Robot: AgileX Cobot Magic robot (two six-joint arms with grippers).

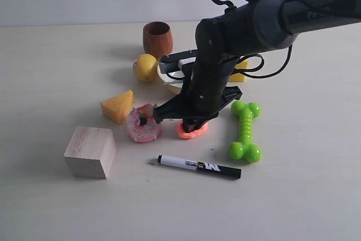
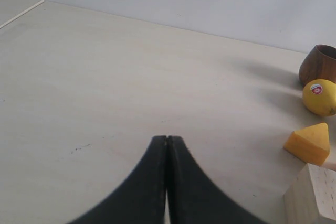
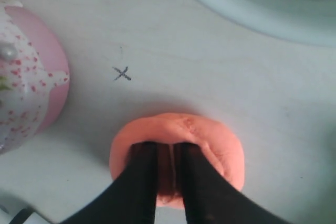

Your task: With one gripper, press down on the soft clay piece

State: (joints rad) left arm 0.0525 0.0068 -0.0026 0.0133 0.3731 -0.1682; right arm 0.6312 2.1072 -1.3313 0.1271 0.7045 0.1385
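Observation:
The soft clay piece (image 1: 192, 132) is a flattened salmon-orange disc on the table, just right of the pink cake toy. My right gripper (image 1: 192, 122) comes straight down on it from above. In the right wrist view the two black fingers stand slightly apart with orange clay showing between their pads, and the tips of the right gripper (image 3: 169, 145) are sunk into the dented top of the clay (image 3: 215, 140). The left gripper (image 2: 167, 138) is shut over bare table, holding nothing; it does not show in the exterior view.
Around the clay lie the pink cake toy (image 1: 144, 125), a cheese wedge (image 1: 117, 105), a wooden block (image 1: 90, 152), a green bone toy (image 1: 246, 131) and a black-and-white marker (image 1: 198, 166). Behind stand a yellow ball (image 1: 145, 67), a wooden cup (image 1: 157, 39) and a white bowl (image 3: 262, 3).

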